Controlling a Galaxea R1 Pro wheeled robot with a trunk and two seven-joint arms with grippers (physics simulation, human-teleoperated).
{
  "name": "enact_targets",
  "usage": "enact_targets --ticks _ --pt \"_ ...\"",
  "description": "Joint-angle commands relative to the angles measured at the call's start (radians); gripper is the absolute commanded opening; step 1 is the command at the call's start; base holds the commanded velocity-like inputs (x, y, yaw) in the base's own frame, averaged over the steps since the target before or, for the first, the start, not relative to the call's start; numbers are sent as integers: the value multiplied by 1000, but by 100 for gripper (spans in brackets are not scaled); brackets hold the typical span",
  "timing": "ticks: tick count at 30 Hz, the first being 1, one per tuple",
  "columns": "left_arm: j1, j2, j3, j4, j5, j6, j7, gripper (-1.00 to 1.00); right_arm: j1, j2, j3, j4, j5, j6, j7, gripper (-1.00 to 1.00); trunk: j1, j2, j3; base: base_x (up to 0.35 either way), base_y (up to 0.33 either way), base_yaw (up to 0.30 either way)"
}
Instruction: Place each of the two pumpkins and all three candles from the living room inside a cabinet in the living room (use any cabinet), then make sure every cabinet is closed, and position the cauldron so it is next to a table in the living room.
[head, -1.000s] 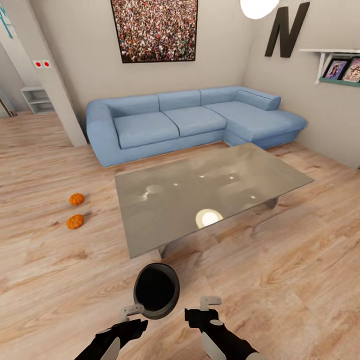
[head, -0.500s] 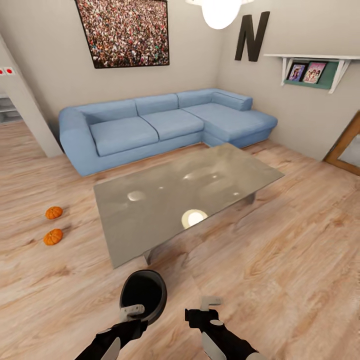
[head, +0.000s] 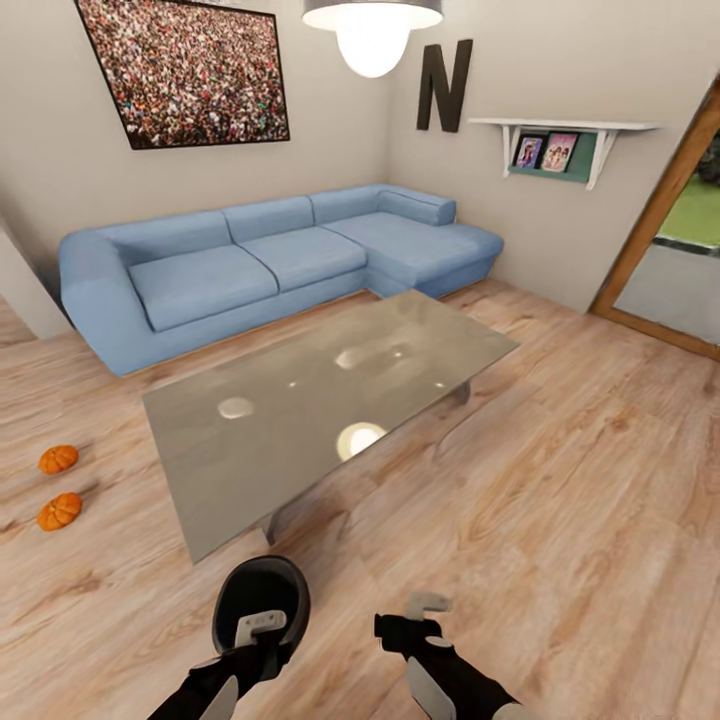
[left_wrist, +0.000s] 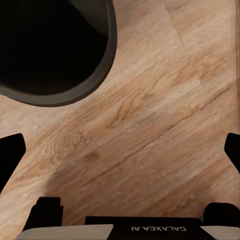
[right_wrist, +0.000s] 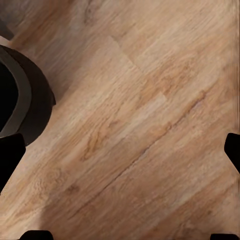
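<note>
The black cauldron (head: 260, 603) stands upright on the wood floor just off the near corner of the glass-topped table (head: 330, 400). My left gripper (head: 258, 628) hovers over its near rim, open and empty. My right gripper (head: 425, 606) hangs open over bare floor to the cauldron's right. The left wrist view has the cauldron's dark mouth (left_wrist: 50, 45) ahead of the open left gripper (left_wrist: 120, 155), and the right wrist view catches the cauldron's side (right_wrist: 25, 100) beyond the open right gripper (right_wrist: 120, 155). Two orange pumpkins (head: 58, 459) (head: 60, 511) lie on the floor at far left. Candles and cabinet are out of view.
A blue corner sofa (head: 270, 260) lines the back wall behind the table. A pendant lamp (head: 372, 30) hangs above. On the right wall is a shelf with pictures (head: 560, 150), and a wood-framed doorway (head: 660, 230) opens at far right. Open floor stretches right of the table.
The camera has swung right, so the sofa, table and pumpkins sit further left in the picture and the doorway has come into view. Both grippers stay open in front of me.
</note>
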Motion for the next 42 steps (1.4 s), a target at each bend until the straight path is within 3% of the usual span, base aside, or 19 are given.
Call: enact_targets --ticks 1,4,11,15,22,35,42 --pt "0 2 -7 -2 10 3 8 100 -1 -1 -3 -1 -5 4 -8 100 -4 7 3 0 0 -254" --pt "0 2 -7 0 9 3 18 100 -1 -1 -40 6 -6 2 -8 100 -15 28 16 0 0 -253" --pt "0 -4 -10 3 8 3 108 100 -1 0 -112 11 -8 -12 -9 100 -42 77 45 0 0 -245" --pt "0 -6 -11 3 5 3 119 100 2 0 -164 11 -8 -26 -10 100 -58 105 62 0 0 -241" --pt "0 -7 -15 4 -3 1 121 100 6 -1 -261 43 -8 -31 -9 100 -58 105 70 0 0 -240" --pt "0 -8 -22 -7 -2 -3 119 100 6 -2 -279 62 -10 -31 -10 100 -58 105 84 4 0 -240" --pt "0 -8 -23 -7 -6 -4 121 100 6 -2 -278 84 -85 -33 -7 100 -58 105 92 187 -12 -239"
